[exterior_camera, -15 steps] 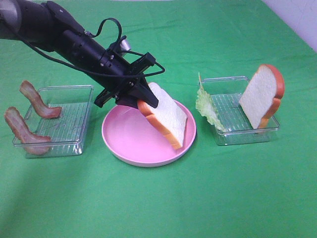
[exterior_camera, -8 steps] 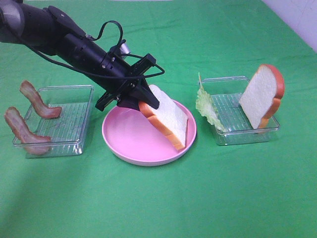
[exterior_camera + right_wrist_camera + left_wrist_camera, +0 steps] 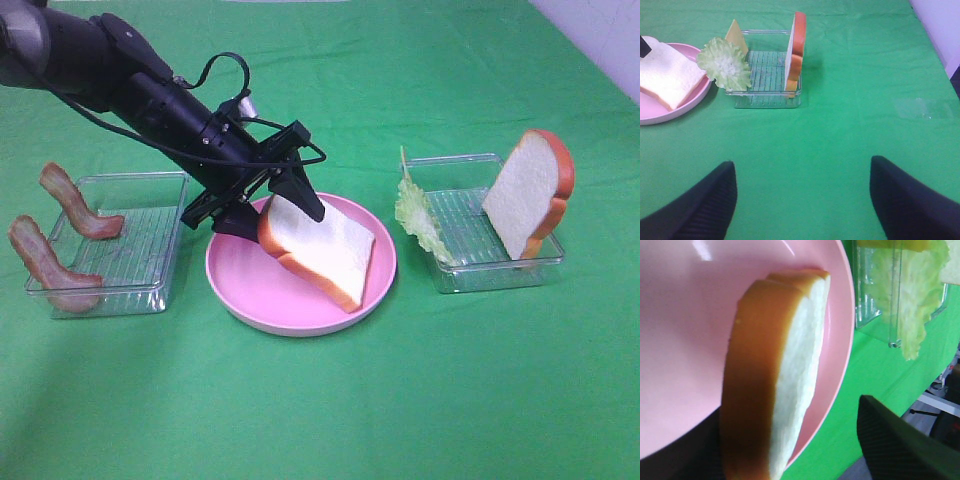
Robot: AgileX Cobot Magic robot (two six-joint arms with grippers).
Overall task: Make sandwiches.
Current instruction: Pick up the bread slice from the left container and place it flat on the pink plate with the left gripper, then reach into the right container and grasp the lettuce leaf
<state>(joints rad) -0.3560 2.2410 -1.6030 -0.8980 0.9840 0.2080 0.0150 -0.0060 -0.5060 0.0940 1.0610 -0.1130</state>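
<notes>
Exterior high shows the green bench (image 3: 320, 400) first, then the black left arm (image 3: 120, 80) slanting down from the far left. Its hand (image 3: 278, 212) sits over the pink plate (image 3: 250, 290), fingers spread on either side of a bread slice (image 3: 325, 250). The left wrist view shows a clear gap between one finger and the white face. That slice lies tilted, its far end on the plate and its near end raised at the hand.

A clear tray (image 3: 490, 275) on the right holds a second slice (image 3: 525, 195) standing upright. A lettuce leaf (image 3: 418, 215) hangs over its left wall, with thin cheese (image 3: 736, 36) behind. The left tray (image 3: 150, 240) carries two bacon strips (image 3: 45, 265). The right hand (image 3: 801, 170) hangs spread wide above bare bench.
</notes>
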